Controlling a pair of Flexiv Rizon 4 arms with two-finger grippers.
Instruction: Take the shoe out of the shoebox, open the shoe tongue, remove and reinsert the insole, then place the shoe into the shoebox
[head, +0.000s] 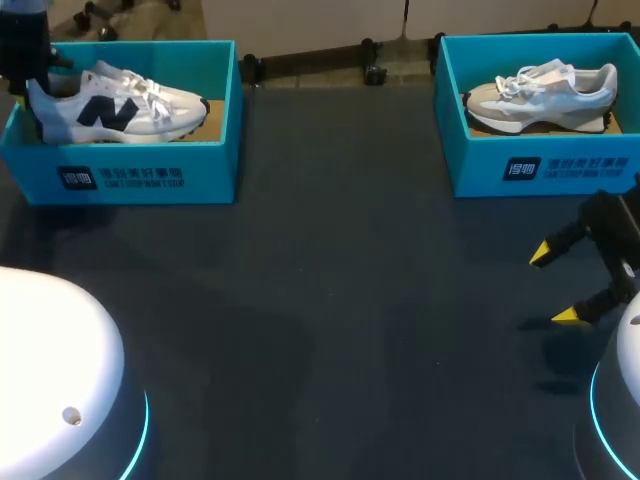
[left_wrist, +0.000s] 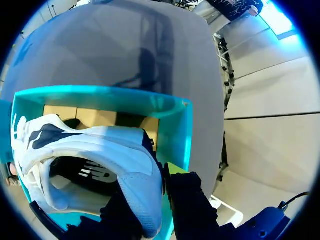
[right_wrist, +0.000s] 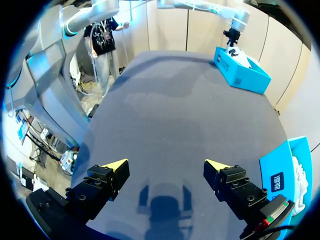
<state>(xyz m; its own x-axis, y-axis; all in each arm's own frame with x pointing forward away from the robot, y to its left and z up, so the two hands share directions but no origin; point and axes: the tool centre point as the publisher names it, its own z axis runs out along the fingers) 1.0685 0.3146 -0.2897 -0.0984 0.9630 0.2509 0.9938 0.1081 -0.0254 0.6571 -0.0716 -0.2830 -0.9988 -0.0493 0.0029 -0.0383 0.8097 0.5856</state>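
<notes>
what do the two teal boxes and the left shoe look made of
Probably cardboard: left shoebox and right shoebox, matte teal walls, brown floor inside. The left shoe: seemingly textile upper with smoother synthetic or leather panels, matte; sole looks like rubber or foam.

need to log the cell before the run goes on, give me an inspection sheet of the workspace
surface: dark table, one box at each far corner
job's things: left shoe, white with a navy mark, in the left shoebox; right shoe lying in the right shoebox
clutter: nothing seen
grippers: left gripper shut on the left shoe's heel, inside the box; right gripper open over the table, holding nothing
cables: a black one at the right gripper, others by the robot's stand
surroundings: a person standing near the table, pale panels behind the boxes
</notes>
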